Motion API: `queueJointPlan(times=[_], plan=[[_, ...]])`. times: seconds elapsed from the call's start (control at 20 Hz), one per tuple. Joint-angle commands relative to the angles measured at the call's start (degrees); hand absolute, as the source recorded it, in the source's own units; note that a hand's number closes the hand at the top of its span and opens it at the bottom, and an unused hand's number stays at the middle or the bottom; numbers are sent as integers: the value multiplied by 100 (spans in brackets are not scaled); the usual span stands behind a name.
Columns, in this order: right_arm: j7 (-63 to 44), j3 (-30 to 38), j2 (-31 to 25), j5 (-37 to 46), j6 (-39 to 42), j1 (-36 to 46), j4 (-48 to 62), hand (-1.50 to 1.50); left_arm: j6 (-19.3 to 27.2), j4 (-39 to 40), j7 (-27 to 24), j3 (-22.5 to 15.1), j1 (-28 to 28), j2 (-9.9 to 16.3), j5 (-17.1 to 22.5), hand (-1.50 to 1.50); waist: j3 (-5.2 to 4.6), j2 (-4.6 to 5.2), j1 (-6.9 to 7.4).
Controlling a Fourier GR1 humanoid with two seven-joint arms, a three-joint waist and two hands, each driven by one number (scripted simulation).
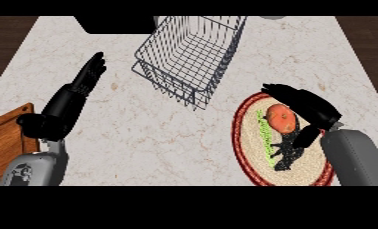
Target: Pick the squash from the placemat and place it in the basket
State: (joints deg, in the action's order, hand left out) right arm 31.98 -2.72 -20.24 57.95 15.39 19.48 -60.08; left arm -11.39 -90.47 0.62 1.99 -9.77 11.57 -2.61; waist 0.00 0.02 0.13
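Head view is showing me the squash [280, 118] sitting on the round red-rimmed placemat [247, 143] at the right of the counter [148, 138], with the right hand [310, 105] arching over it. I am reading the fingers as nearly straight above and beside the squash and the thumb as reaching in low on the near side, but I cannot tell whether they are touching it yet; it is not lifted. The risk I am watching is the rounded squash rolling out sideways if the fingers close off-centre, or the mat dragging along. The wire basket [193, 53] is standing well apart at upper centre, looking tilted, so a careless drop could catch its rim. The left hand [87, 78] is resting open at the left, fingers straight.
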Motion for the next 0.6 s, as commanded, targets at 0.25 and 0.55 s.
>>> queueJointPlan(times=[0.25,0.55], plan=[[-107,-360,130,241,577,-202,-432,150,-27,167,-89,142,-64,-42,-110,0,-2,-11,-33],[516,-308,114,632,-308,134,723,150,-47,162,-14,56,-135,-137,-229,0,1,2,-2]])
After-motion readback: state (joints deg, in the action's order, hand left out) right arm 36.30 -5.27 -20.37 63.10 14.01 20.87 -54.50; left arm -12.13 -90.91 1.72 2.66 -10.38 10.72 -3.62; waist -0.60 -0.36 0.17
